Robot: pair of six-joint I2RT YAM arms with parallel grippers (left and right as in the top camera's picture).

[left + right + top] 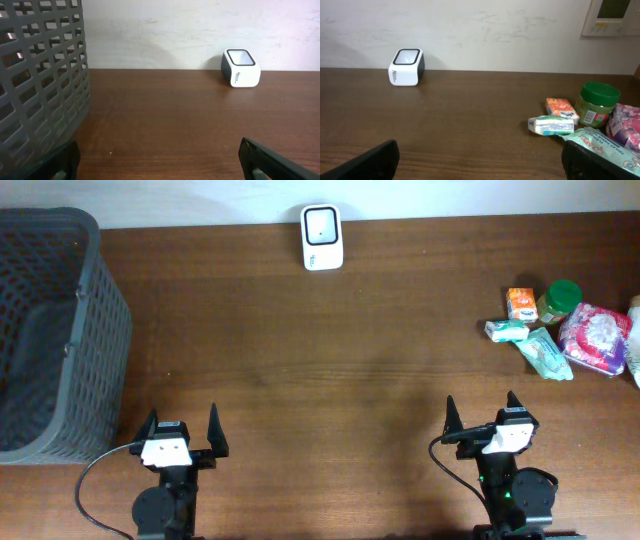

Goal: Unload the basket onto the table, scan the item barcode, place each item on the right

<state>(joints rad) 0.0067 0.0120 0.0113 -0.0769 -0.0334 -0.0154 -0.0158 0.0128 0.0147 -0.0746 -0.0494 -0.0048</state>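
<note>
The items (545, 352) are lying clustered at the far right of the bench (330, 380), with the white scanner (322, 237) sitting at its far edge. Near the front, the left end effector (182, 420) and right end effector (481, 405) are gaping wide, gripping nothing.

I seem to be at a mock shop checkout, set up indoors on a brown wooden table (330, 380) against a plain white wall (165, 30). A small white barcode scanner (322, 237) stands at the top centre of the overhead view, at the table's far edge. A grey plastic shopping basket (100, 350) fills the left side. At the right edge lies a cluster of retail goods: an orange carton (522, 302), a green-lidded jar (560, 298), a pink packet (596, 338) and teal wrapped packs (545, 352). In the upper right of my right wrist view, a wall control panel (612, 17) with a display suggests an office or lab room rather than a real shop.
</note>
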